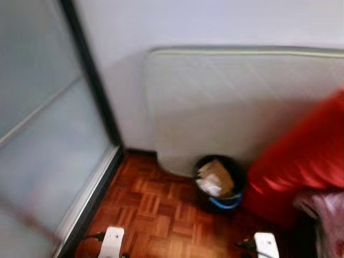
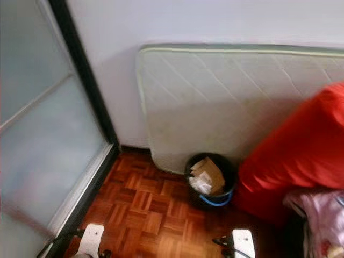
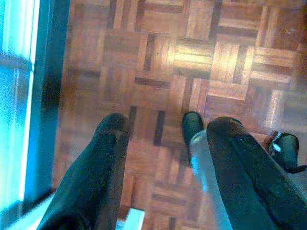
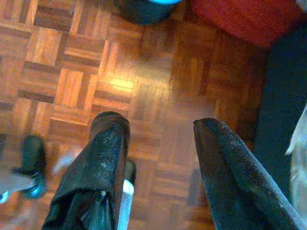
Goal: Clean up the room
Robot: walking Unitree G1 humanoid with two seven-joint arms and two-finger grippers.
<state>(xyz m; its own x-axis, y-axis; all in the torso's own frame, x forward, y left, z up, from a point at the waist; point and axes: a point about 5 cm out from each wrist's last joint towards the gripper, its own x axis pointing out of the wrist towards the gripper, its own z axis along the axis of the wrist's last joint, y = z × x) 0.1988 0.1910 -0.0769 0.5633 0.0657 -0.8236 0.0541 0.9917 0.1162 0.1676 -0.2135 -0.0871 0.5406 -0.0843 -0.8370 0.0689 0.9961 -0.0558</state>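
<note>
Bin point(image 2: 210, 180) upright, mouth up, beside mattress point(image 2: 226, 97).

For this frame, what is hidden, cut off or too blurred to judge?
- Bin: paper-like scraps on top hide anything deeper; head views.
- Red bulky item: cut by the right edge, blurred in the left eye view.
- Pink cloth: cropped at the corner.
- Mattress: its base is behind the bin.
</note>
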